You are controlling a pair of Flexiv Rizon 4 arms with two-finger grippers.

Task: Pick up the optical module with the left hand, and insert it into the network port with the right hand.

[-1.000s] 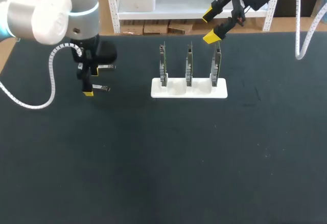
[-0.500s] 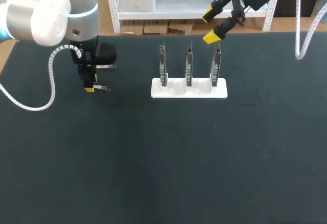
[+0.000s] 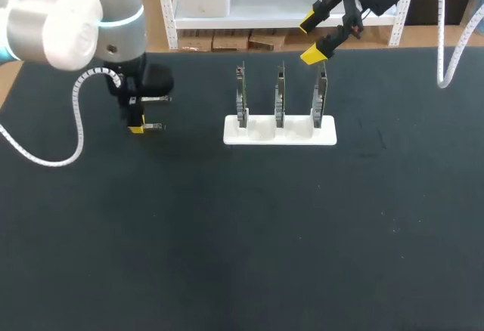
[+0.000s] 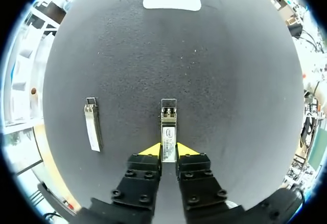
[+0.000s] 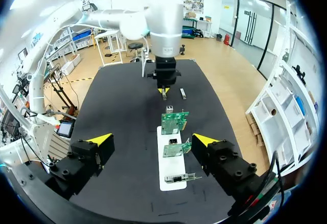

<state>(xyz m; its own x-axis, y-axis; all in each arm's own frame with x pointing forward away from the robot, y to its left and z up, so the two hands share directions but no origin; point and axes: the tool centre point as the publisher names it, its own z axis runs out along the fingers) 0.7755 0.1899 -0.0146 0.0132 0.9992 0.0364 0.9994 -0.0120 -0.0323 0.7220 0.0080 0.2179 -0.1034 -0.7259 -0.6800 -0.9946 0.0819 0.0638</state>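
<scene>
"Optical module, the slim silver metal bar with the white label: where is it?"

"Upper left of my head view, lying flat on the black table mat. My left gripper is clenched on its rear end, one yellow tip against each long side (that is how the wrist view reads to me), so I call it grasped. Whether it is off the mat I cannot tell."

"Which way does it lie?"

"Its long axis runs straight out ahead of the fingers, toward the white plastic holder with three upright green circuit cards. In the head view that means its free end points right. A second silver module lies beside the gripped one, roughly parallel and apart from it, with no finger on it."

"And the right arm?"

"My right gripper hangs at the upper right of the head view, just above the rightmost card. It is released, with its fingers spread wide and nothing between them. It is well apart from the optical module, so the left arm is nearer by far. I judge the handover turns on that free end: it faces the right arm's side, so the right fingers could take it along the same axis. Which card carries the network port I cannot make out."
</scene>
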